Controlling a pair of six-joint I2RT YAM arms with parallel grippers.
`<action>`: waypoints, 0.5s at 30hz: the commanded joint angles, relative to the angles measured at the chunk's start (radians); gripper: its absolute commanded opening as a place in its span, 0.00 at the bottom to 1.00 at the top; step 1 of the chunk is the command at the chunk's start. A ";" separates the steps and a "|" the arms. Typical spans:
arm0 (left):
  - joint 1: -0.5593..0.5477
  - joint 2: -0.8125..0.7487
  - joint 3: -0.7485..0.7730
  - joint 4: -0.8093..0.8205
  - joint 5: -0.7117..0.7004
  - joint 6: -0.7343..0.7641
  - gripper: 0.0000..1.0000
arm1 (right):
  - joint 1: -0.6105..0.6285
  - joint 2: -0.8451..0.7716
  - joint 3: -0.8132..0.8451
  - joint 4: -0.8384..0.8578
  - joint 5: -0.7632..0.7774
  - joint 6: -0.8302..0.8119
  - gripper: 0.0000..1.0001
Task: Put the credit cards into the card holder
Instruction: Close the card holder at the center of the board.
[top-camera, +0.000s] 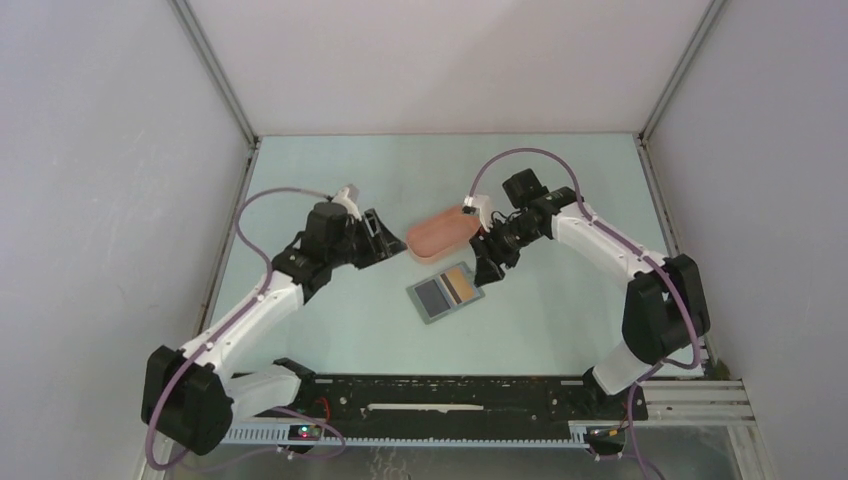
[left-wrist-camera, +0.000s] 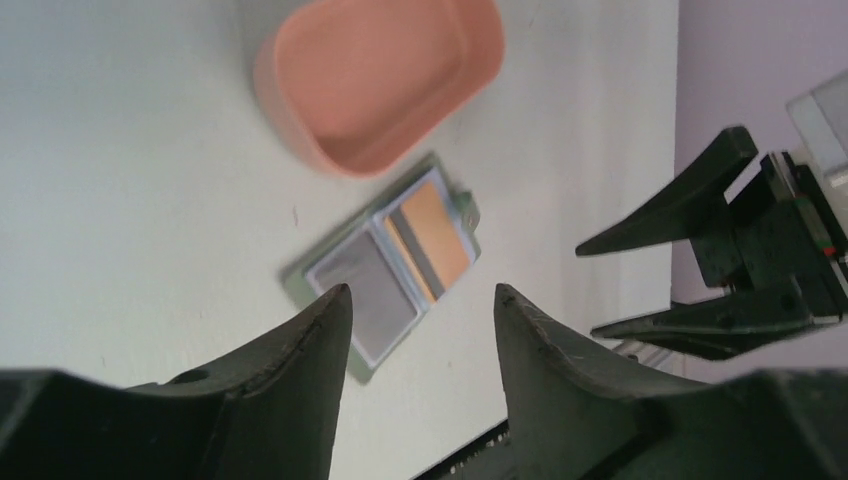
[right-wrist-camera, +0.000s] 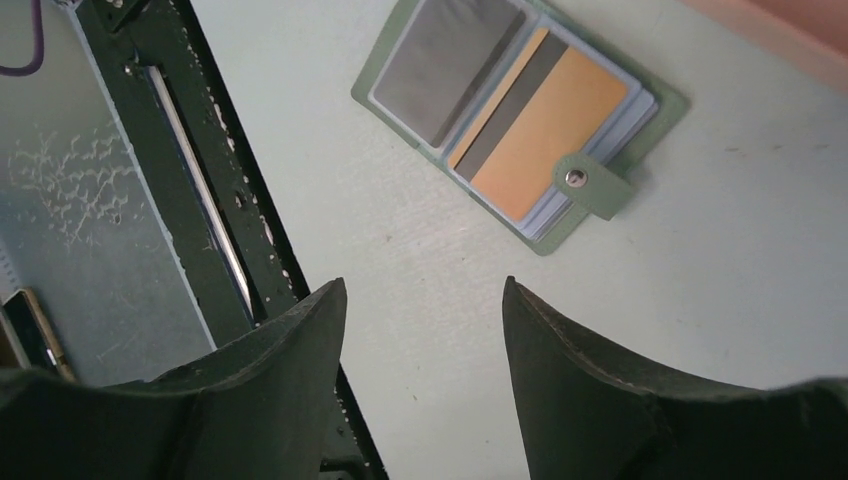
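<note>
Pale-green table (top-camera: 540, 330) — card holder (top-camera: 447, 293) open, white walls (top-camera: 450, 60).

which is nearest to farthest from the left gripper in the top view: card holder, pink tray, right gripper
From the left gripper, top view:
1. Pink tray: nearest, just to its right.
2. Card holder: lying open, to the right and closer to the arm bases.
3. Right gripper: farthest, past both, by the holder's tab end.
</note>
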 joint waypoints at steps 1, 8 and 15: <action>0.002 -0.113 -0.187 0.132 0.030 -0.266 0.57 | 0.028 0.034 -0.017 0.028 0.045 0.065 0.69; -0.003 -0.181 -0.384 0.272 0.018 -0.372 0.59 | 0.033 0.092 -0.015 0.054 0.080 0.108 0.84; -0.056 -0.174 -0.355 0.218 -0.024 -0.261 0.58 | 0.101 0.003 -0.005 0.026 0.370 0.027 0.91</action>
